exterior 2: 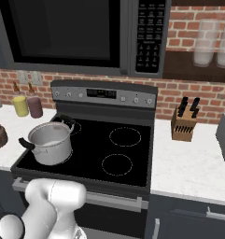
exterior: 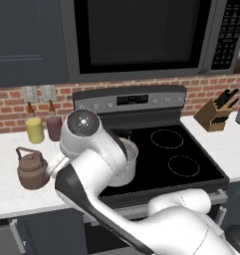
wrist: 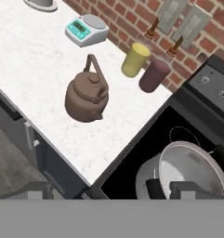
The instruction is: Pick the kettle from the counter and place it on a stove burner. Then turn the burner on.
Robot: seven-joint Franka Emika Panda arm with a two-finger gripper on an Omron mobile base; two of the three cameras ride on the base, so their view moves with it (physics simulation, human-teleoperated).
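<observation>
A white speckled bench (wrist: 48, 60) runs beside the black cooktop (exterior: 191, 149). The kettle (wrist: 88, 95) stands upright on it, left of the silver pot (exterior: 125, 164). Fingers (wrist: 106, 190) spread apart, above both, holding nothing.

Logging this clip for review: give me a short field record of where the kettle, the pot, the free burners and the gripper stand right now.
kettle: brown kettle upright on the white counter, left of the stove, not held
pot: silver pot on the front left burner of the cooktop
free burners: back right burner and front right burner, both bare
gripper: open, above the counter edge, apart from the kettle
nearby: yellow cup, maroon cup, scale, knife block
task state: kettle not yet picked
</observation>
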